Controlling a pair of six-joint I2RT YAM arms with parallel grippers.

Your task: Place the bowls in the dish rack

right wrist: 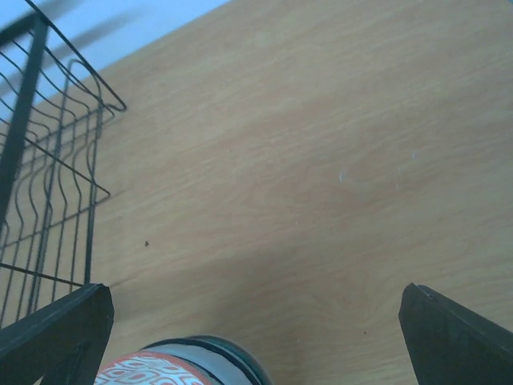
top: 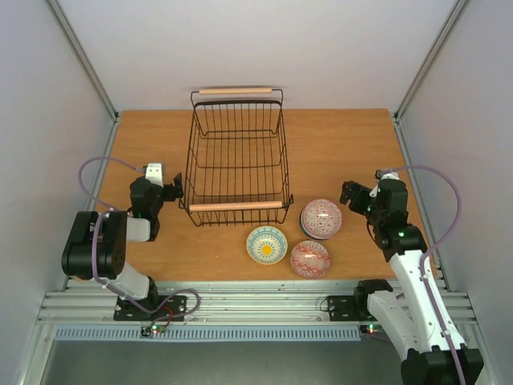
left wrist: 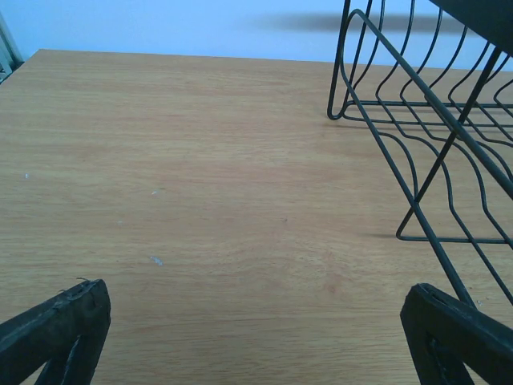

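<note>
Right claw (top: pixel 353 195) and left claw (top: pixel 175 189) both gape wide, and I judge nothing loaded yet: dish rack (top: pixel 237 206) empty, bowls (top: pixel 267 245) waiting on the tabletop (top: pixel 361 136), lower centre.

Both arms are folded, left gripper (top: pixel 176 191) and right gripper (top: pixel 347 193) spread wide, seemingly hovering.

Top view: fixed high behind the arm bases, looking down and forward over the whole light wooden table (top: pixel 345 144).
Left wrist: low, close to the table, facing forward. Black wire rectangular rack (left wrist: pixel 433 120) at upper right.
Right wrist: well above the table. Same rack at left, red-patterned round ceramic bowl (right wrist: pixel 160 370) at bottom edge.
</note>
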